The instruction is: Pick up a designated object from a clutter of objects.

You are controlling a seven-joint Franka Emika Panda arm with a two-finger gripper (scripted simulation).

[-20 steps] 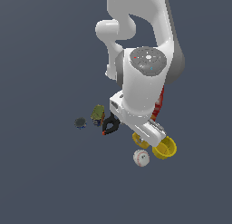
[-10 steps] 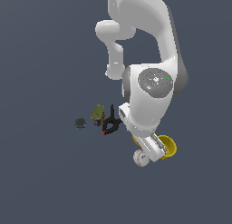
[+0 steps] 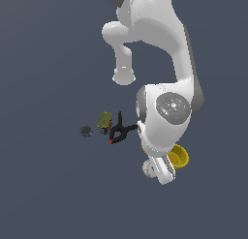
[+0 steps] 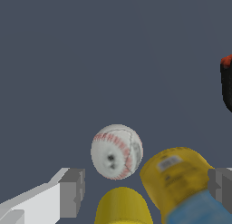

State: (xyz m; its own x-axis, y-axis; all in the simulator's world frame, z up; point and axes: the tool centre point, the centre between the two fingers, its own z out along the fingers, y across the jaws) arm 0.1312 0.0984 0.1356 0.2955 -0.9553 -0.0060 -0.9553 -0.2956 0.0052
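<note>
Since the earlier frame, we are seeing the arm lowered over the clutter. We are holding the gripper [image 4: 142, 191] wide open and empty; the baseball [image 4: 117, 151] is lying just beside the yellow bottle [image 4: 174, 173].

The Panda arm [image 3: 160, 64] folds down from above, wrist low over the floor. The gripper [image 4: 145, 191] points downward, jaws spread wide, grey fingertips [image 4: 72, 191] apart and gripping nothing.
</note>
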